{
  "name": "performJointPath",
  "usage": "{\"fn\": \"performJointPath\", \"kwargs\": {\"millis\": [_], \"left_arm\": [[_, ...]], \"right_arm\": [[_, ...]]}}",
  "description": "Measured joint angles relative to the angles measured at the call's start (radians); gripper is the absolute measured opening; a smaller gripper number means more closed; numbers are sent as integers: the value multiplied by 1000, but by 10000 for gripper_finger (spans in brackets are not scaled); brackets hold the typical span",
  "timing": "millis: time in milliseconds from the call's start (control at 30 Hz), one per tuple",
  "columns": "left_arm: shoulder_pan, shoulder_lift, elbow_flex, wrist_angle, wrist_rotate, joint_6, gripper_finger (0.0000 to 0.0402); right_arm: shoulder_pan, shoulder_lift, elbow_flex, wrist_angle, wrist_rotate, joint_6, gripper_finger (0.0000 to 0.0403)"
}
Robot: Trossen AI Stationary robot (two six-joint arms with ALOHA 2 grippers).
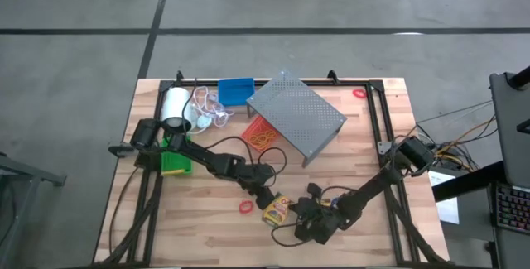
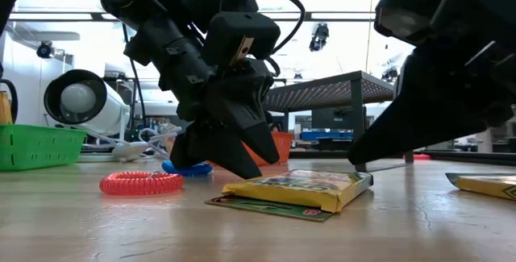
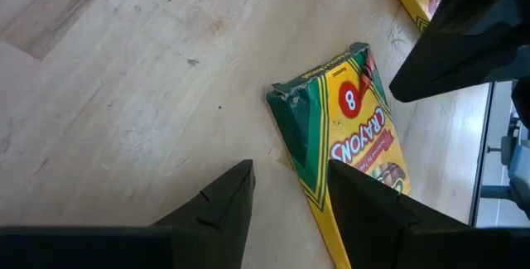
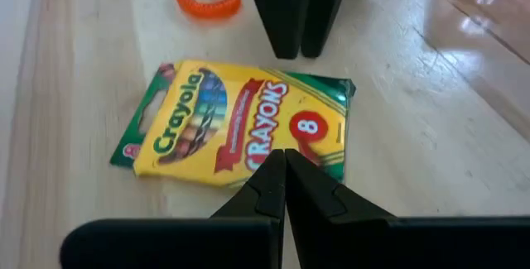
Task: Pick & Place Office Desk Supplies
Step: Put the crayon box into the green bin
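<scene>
A yellow-and-green crayon box [image 1: 276, 209] lies flat on the table near its front edge; it also shows in the right wrist view [image 4: 240, 120]. My left gripper [image 3: 290, 203] is open a little and points down. Its tips stand on the far side of the box, by its "8" end [image 3: 348, 103]. My right gripper [image 4: 284, 161] is shut, its tips at the box's other long edge. A second crayon box [image 2: 484, 185] lies close by, to the right in the low view. A red ring band [image 1: 246, 208] and a blue one [image 2: 187, 168] lie just beyond. My right gripper's shut fingertips stand at the crayon box's long edge near the "8" end [image 4: 302, 149], slanting down from the table's right. The box lies flat on the table. The fingers hide the spot, so I cannot tell whether they touch the box.
A grey perforated rack [image 1: 296, 116] stands mid-table. A red-orange bin [image 1: 261, 134] sits beside it, a blue bin [image 1: 236, 91] at the far edge and a green bin [image 1: 175, 163] at the left. A white roll with cord [image 1: 175, 103] lies far left. Another red ring [image 1: 358, 93] lies far right.
</scene>
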Motion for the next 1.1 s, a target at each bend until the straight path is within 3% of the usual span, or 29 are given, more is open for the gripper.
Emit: {"fn": "performJointPath", "kwargs": {"millis": [167,367,700,933,1100], "left_arm": [[0,0,0,1,0,1,166],[0,0,0,1,0,3,166],[1,0,0,1,0,3,166],[1,0,0,1,0,3,166],[1,0,0,1,0,3,166]], "right_arm": [[-14,-1,0,2,-3,-2,8],[-45,-1,1,2,-91,-1,8],[-53,-3,-1,2,-148,2,8],[-52,20,-1,-8,-132,25,8],[-30,82,3,12,-26,51,8]]}}
